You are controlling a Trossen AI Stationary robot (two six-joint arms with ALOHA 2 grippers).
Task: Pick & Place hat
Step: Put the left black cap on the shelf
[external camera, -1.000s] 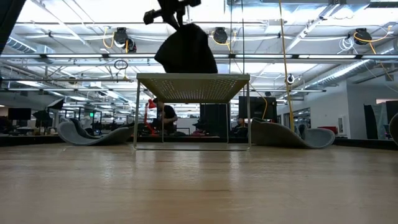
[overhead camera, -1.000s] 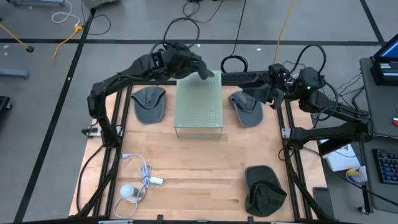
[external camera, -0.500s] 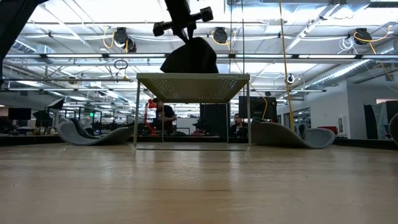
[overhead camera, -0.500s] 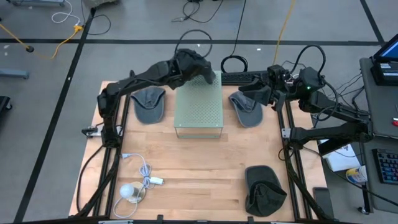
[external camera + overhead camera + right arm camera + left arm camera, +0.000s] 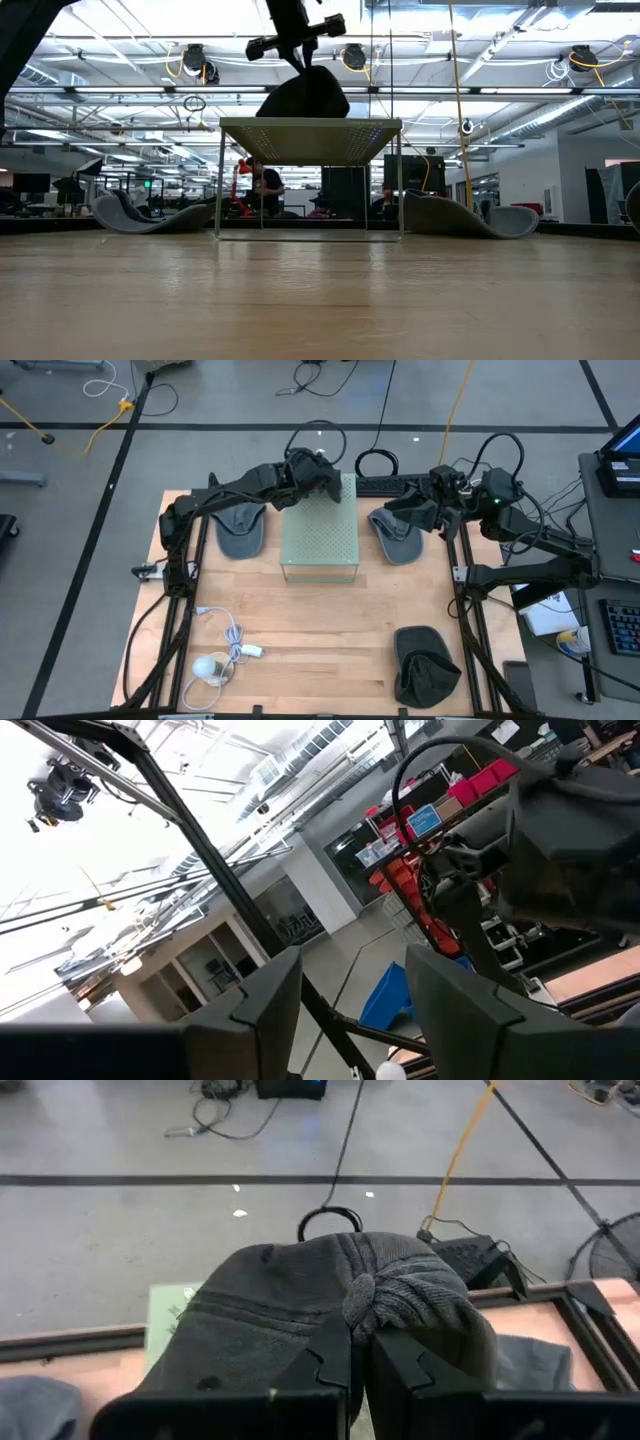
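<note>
Left end effector (image 5: 358,1342): clamped on the dark hat (image 5: 300,1320), at the far edge of the green perforated stand (image 5: 319,525).
Right end effector (image 5: 345,995): fingers apart, idle over the table's (image 5: 310,630) right side.

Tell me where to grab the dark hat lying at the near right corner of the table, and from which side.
Take the dark hat by its crown, coming straight down from above. It lies flat and alone on the wooden table, with soft folds bunched on top that a pincer could probably pinch; its brim edge looks too flush with the wood.
</note>
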